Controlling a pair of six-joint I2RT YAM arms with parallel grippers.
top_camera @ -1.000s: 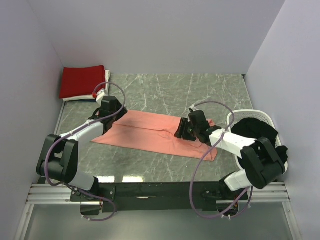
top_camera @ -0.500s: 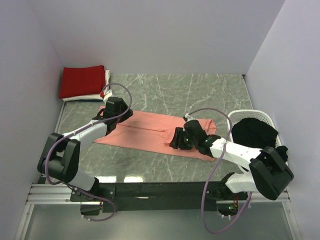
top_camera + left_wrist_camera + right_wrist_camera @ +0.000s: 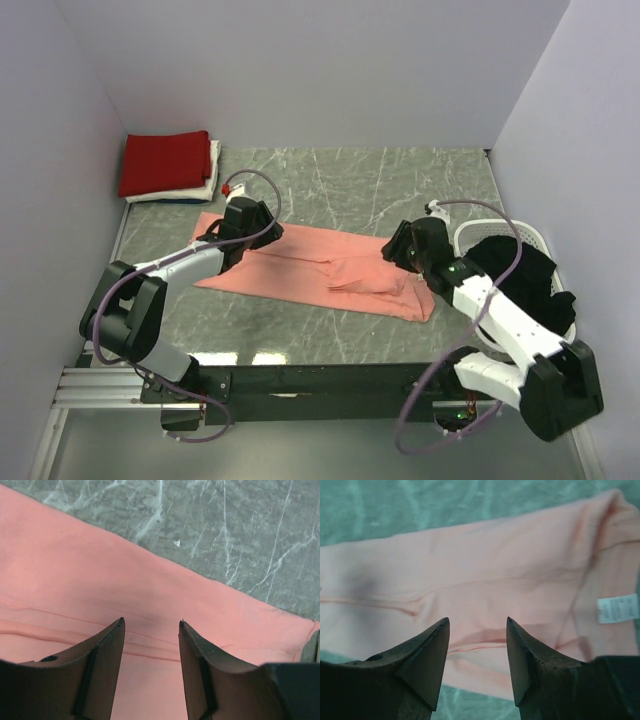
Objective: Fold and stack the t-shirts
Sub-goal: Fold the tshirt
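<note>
Flat pink shirt (image 3: pixel 320 268) under two released pincers

Top view: the shirt lies on the counter (image 3: pixel 400 180), long axis left to right; the left pincer (image 3: pixel 262 228) hovers near its left end, the right pincer (image 3: pixel 397 248) near its right end. Left wrist: jaws apart, empty, cloth below. Right wrist: jaws apart too, cloth below, label (image 3: pixel 618 609) off right.

Readable text: none.
Tag: small white sewn-in tag (image 3: pixel 618 608) on the salmon-pink cloth t-shirt (image 3: pixel 485 580), print too blurred to read.
</note>
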